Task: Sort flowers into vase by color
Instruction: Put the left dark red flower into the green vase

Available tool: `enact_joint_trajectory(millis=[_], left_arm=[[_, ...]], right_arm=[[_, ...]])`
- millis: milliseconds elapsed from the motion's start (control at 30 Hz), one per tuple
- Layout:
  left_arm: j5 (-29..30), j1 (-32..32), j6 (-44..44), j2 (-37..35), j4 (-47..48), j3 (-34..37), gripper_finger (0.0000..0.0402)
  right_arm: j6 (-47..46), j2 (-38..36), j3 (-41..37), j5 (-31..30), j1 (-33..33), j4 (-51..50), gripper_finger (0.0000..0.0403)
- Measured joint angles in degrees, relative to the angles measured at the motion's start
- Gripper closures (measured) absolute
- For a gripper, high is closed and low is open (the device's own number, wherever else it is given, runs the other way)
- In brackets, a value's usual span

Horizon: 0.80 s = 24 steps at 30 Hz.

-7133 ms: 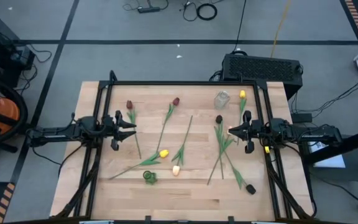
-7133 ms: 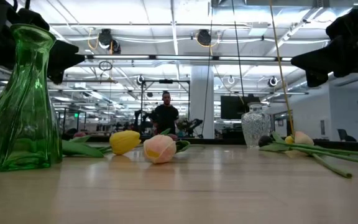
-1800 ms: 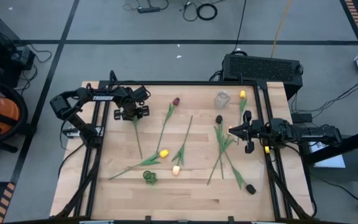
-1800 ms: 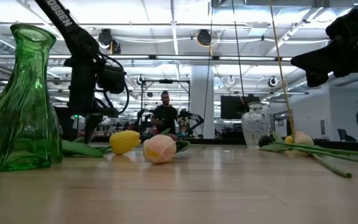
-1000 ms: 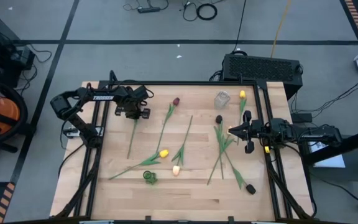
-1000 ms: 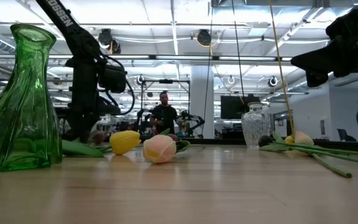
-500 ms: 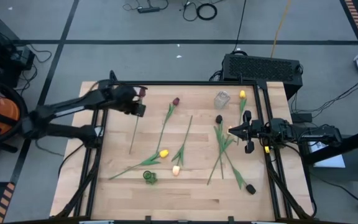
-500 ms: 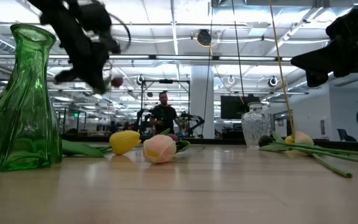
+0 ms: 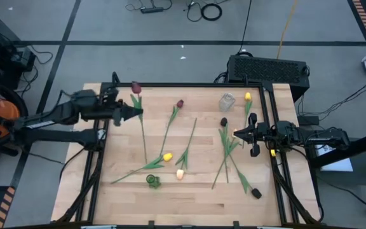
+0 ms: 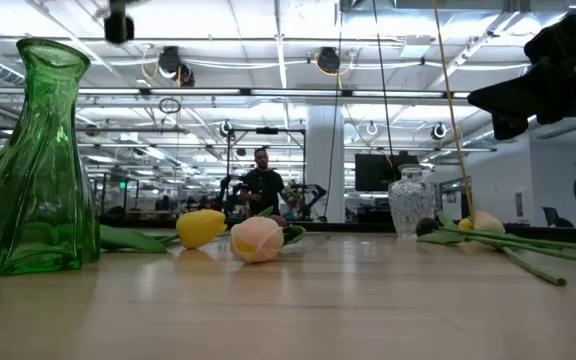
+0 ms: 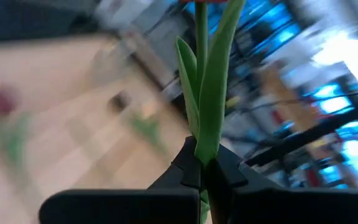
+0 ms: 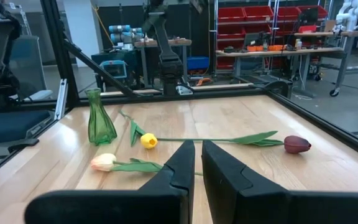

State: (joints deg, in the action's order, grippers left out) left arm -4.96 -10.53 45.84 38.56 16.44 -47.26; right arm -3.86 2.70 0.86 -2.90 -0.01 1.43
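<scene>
While the left gripper (image 11: 202, 177) pinches a red tulip (image 9: 136, 87) by its stem above the worktop's (image 9: 196, 194) far left, its bloom is cropped in the wrist view; the right gripper's (image 12: 194, 163) jaws sit nearly closed, empty.

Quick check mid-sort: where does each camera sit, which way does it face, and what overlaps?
High: overhead, straight down on the table; both arms, left claw holding a red tulip.
Low: table height, facing the room; green vase near, right arm above.
Left wrist: past the left claw, shut on the tulip's stem.
Right wrist: past the right claw, across the table.
Shared: high, low and right wrist show the green vase.
</scene>
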Motion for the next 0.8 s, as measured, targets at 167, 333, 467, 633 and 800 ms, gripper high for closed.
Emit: enact_joint_trajectory(millis=[167, 333, 467, 633, 800], left_arm=[[14.1, 14.3, -7.2, -0.1, -11.7, 0.0, 0.0398], [30.6, 29.4, -15.1, 3.9, -15.3, 0.0, 0.0398], [40.6, 39.0, -24.2, 8.6, -18.3, 0.0, 0.0398], [42.4, 45.0, -33.1, 11.9, -22.1, 0.0, 0.0398], [43.3, 47.7, -34.0, 11.7, -23.7, 0.0, 0.0398]], right_arm=[[0.0, 0.0, 0.0, 0.0, 0.0, 0.0, 0.0378], [0.0, 0.0, 0.0, 0.0, 0.0, 0.0, 0.0378], [0.0, 0.0, 0.0, 0.0, 0.0, 0.0, 0.0378], [0.0, 0.0, 0.0, 0.0, 0.0, 0.0, 0.0378], [0.0, 0.0, 0.0, 0.0, 0.0, 0.0, 0.0378]])
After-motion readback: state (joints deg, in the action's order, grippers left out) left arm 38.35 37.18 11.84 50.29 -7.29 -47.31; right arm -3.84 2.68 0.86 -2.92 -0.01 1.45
